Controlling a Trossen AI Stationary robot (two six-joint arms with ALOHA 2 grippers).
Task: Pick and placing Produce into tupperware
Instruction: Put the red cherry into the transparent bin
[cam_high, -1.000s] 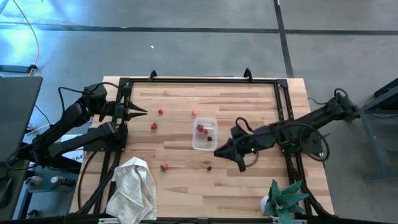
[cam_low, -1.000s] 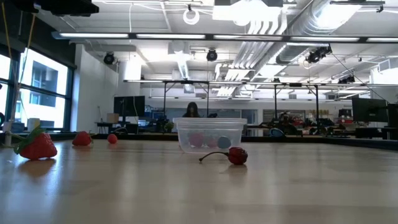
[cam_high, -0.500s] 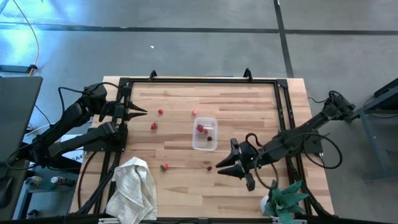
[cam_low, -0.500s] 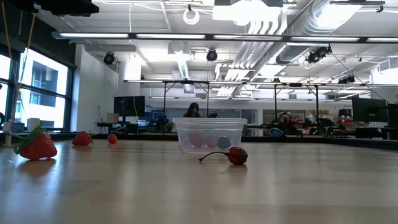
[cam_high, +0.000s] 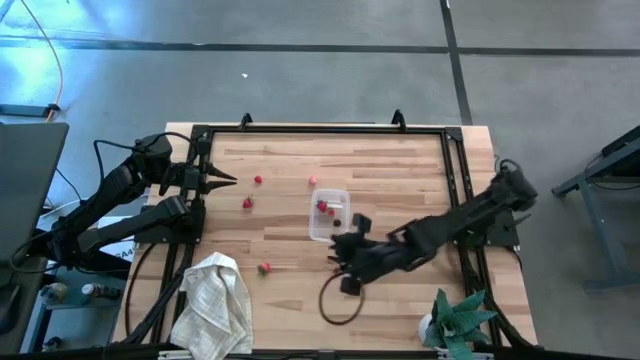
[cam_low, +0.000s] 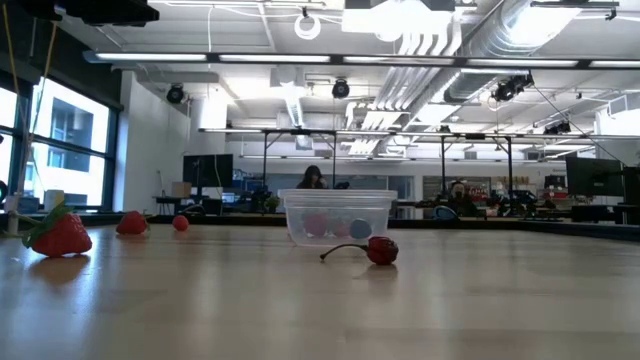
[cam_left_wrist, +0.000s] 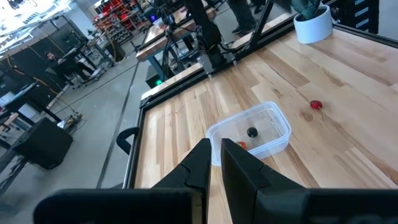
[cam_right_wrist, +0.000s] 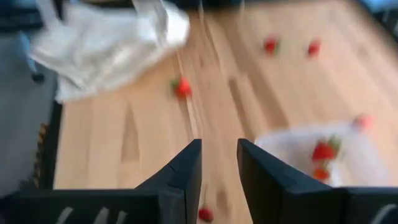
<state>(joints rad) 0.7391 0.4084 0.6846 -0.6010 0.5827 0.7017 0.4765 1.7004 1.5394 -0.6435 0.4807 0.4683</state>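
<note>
One clear tupperware (cam_high: 329, 214) sits near the middle of the wooden table (cam_high: 400, 170). Three pieces of produce lie inside it, a strawberry (cam_high: 323, 207), a smaller red piece and a dark berry (cam_high: 337, 221). Five pieces lie outside: two (cam_high: 258, 180) (cam_high: 312, 181) beyond its far end, one (cam_high: 247, 203) to its left, a strawberry (cam_high: 264, 268) near the white towel (cam_high: 212, 303), and a stemmed cherry (cam_high: 335, 265) just before its near end. The right gripper (cam_high: 345, 252) hovers over that cherry beside the tupperware, fingers parted and empty. The left gripper (cam_high: 228, 179) waits at the left edge, well apart from the tupperware, fingers pressed together. Bare boards lie right of the tupperware. A black frame (cam_high: 320, 129) rims the table; a potted plant (cam_high: 455, 322) stands at the near right corner. An open workshop lies behind.
</note>
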